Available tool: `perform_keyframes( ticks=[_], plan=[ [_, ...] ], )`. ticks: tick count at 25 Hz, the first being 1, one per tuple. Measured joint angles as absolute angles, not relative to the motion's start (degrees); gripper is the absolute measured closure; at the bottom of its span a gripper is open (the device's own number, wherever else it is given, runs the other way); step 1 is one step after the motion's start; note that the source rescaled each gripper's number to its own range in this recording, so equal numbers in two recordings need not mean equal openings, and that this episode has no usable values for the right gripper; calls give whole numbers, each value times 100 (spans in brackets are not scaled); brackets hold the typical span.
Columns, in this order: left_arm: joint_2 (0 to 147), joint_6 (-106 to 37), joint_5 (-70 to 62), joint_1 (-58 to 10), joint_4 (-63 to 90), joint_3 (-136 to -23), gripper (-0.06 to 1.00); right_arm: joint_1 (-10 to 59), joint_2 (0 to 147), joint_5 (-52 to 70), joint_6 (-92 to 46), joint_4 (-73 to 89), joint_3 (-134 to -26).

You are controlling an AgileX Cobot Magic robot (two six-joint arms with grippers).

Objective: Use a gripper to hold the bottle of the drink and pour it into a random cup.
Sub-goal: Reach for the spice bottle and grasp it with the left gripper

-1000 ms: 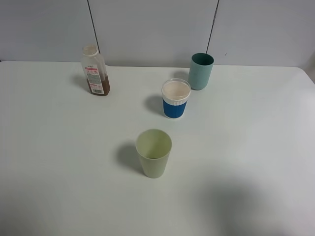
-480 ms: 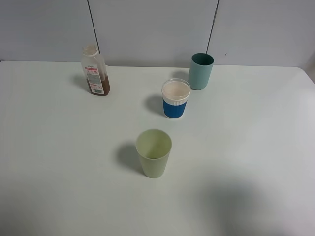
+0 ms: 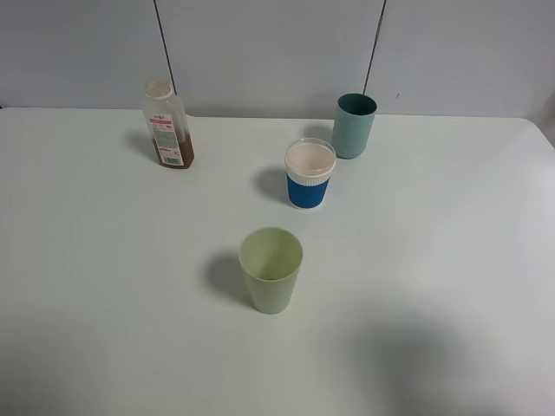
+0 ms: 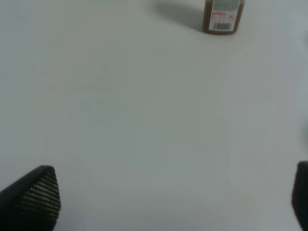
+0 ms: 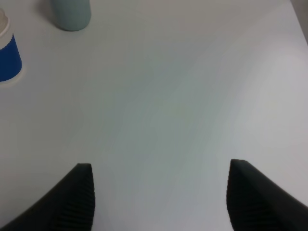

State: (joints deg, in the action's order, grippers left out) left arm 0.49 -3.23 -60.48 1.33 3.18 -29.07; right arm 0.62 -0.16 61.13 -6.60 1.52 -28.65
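The bottle point(image 3: 168, 126) stands upright at the back left of the white table, its lower part filled with the brown drink point(image 3: 175, 159). The left wrist view shows its base point(image 4: 221, 18) far ahead of my left gripper point(image 4: 173, 202), whose black fingers stand wide apart over bare table. The pale yellow-green cup point(image 3: 271, 269) stands alone near the table's middle front. My right gripper point(image 5: 159, 197) is open too, nothing between its fingers. Neither arm shows in the exterior high view.
A blue-and-white paper cup point(image 3: 310, 173) stands right of centre, its edge also in the right wrist view point(image 5: 9, 57). A taller teal cup point(image 3: 354, 126) point(image 5: 71, 13) is behind it near the grey back wall point(image 3: 277, 52).
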Motion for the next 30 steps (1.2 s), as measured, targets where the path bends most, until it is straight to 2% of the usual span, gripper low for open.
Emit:
perform_keyframes(
  ticks=[24,30],
  plan=[
    [56,116,-6034,133,149,-2916,-2,62,-16,6114,-660,152,-2865],
    [707,188,-5827,133,131,-3242,-2,62,-16,6114,-660,152,-2865]
  ],
)
